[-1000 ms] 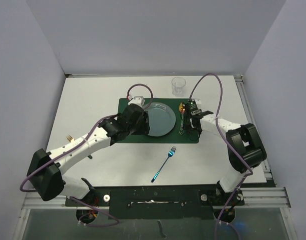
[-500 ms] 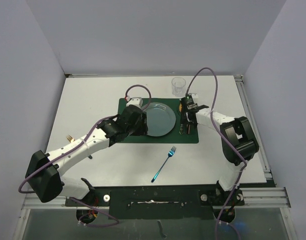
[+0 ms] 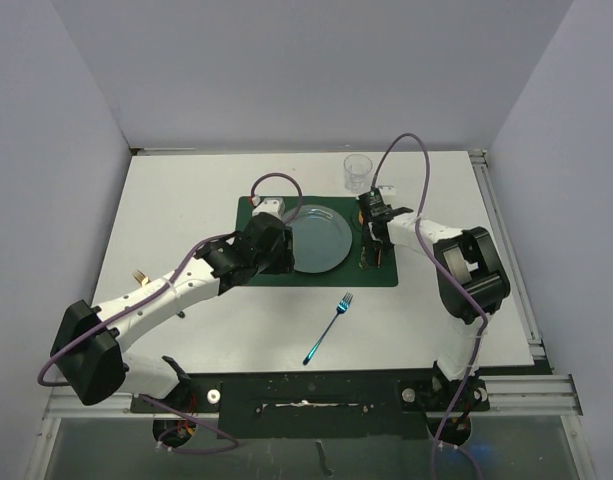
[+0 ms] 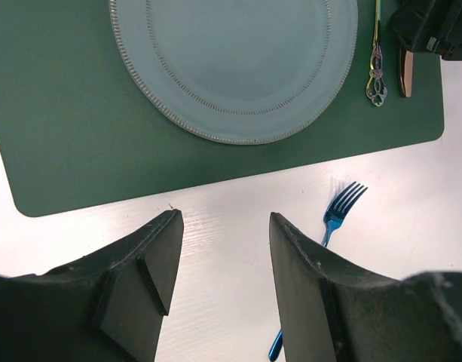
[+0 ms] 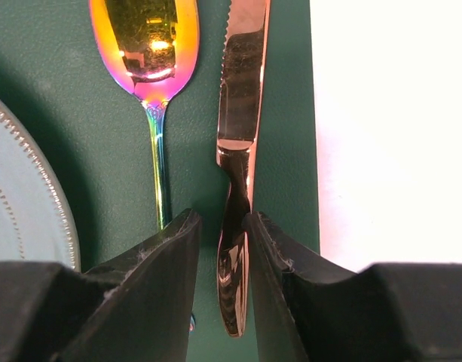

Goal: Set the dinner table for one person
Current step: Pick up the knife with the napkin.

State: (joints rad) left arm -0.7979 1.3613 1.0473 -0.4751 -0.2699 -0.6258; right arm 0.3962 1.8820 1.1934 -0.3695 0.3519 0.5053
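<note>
The white dinner table (image 3: 186, 200) carries a dark green placemat (image 3: 256, 212) with a pale blue plate (image 3: 321, 242) on it. An iridescent spoon (image 5: 145, 45) and a copper knife (image 5: 242, 98) lie side by side on the mat, right of the plate. My right gripper (image 3: 376, 238) is low over the mat. Its jaws straddle the knife handle, the right finger against it and a narrow gap on the left. My left gripper (image 4: 224, 226) is open and empty above the bare table, just near the mat's front edge. A blue fork (image 3: 329, 328) lies on the table in front of the mat.
A clear glass (image 3: 358, 172) stands on the table behind the mat's far right corner. A metal rail (image 3: 506, 250) runs along the table's right edge. Grey walls close in the left, right and back.
My right gripper has moved toward the far end of the mat along the knife. My left gripper has shifted slightly. The plate, spoon, fork and glass have not moved.
</note>
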